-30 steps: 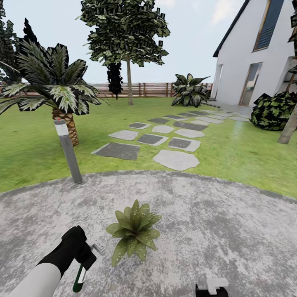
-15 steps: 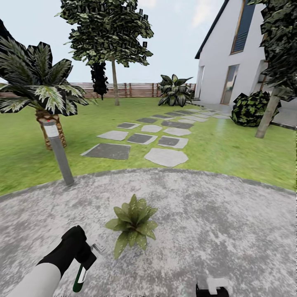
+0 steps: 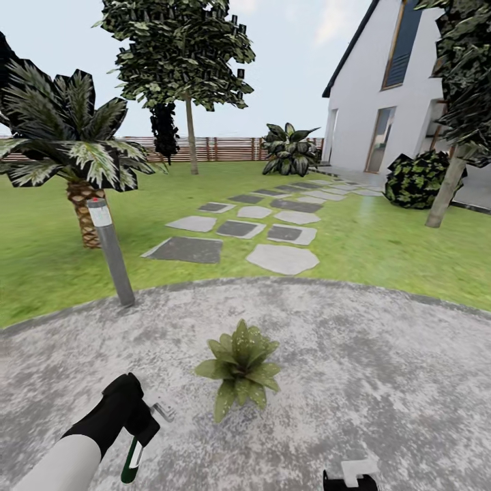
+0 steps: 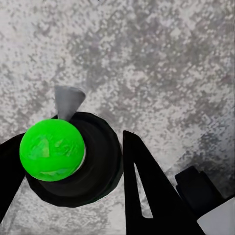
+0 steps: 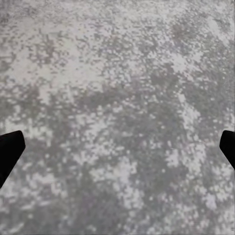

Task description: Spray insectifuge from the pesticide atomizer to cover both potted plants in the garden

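My left gripper [image 3: 140, 436] is shut on the pesticide atomizer [image 3: 131, 460], a dark green bottle with a white label and a grey nozzle. It hangs low over the grey stone patio [image 3: 354, 382]. In the left wrist view the bottle's bright green top [image 4: 51, 150] sits between the black fingers [image 4: 147, 191]. One potted plant [image 3: 242, 365], a low speckled rosette, stands on the patio just right of and beyond the atomizer, apart from it. The second potted plant is out of view. My right gripper [image 5: 117, 147] is open over bare patio, also seen at the head view's lower edge [image 3: 351, 474].
A grey bollard lamp [image 3: 112, 256] stands at the patio's far left edge, with a palm [image 3: 82, 150] behind it. Stepping stones [image 3: 235, 232] cross the lawn toward the white house [image 3: 402, 116]. A brown slatted fence [image 3: 225, 148], a bush [image 3: 416, 179] and a tree trunk [image 3: 447, 184] lie farther off.
The whole head view has shifted, first one way and then slightly back, so the camera moved. Both arms keep their place in the picture and the atomizer stays gripped.
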